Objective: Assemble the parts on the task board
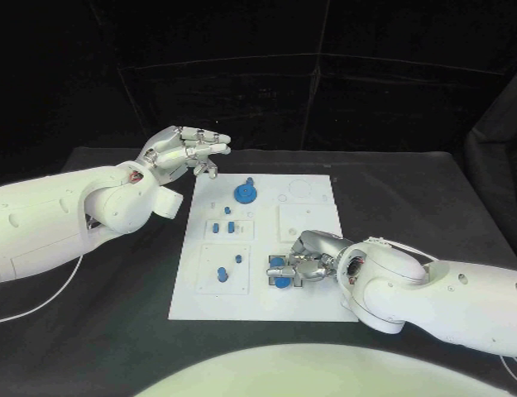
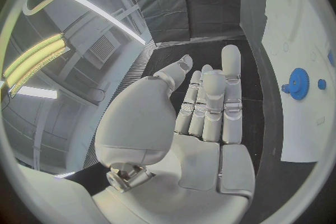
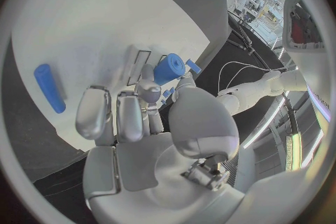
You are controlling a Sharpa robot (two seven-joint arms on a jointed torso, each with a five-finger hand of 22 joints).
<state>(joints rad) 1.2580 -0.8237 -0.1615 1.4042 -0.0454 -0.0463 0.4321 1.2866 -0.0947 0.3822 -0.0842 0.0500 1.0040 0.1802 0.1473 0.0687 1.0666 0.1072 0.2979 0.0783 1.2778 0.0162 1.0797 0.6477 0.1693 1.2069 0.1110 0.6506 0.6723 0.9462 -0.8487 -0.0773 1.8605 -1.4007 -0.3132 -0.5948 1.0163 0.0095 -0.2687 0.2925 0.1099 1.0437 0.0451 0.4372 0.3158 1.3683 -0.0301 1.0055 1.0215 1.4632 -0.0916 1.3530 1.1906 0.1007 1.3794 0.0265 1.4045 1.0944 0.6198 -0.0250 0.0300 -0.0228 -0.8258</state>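
- My left hand (image 1: 184, 151) hangs over the black table (image 1: 115, 331), off the task board (image 1: 312, 308) at about its 11 o'clock corner. The fingers (image 2: 210, 101) are loosely curled, a little apart, and hold nothing.
- The task board lies in the middle of the table, running from 12 to 6 o'clock.
- A blue gear (image 1: 246, 193) stands near the board's far edge, around 11 o'clock from its middle; my left wrist view shows it too (image 2: 298, 83).
- Small blue pegs (image 1: 222, 227) stand down the board's left column, with another blue piece (image 1: 222, 274) at about 8 o'clock.
- My right hand (image 1: 309, 263) hovers over the board's lower middle, at about 5 o'clock from its centre, fingers closed round a blue part (image 1: 281, 270). My right wrist view shows that part as a blue cylinder (image 3: 168, 69) at my fingertips.
- A blue rod (image 3: 49, 88) lies on the board just beside that hand, apart from it.
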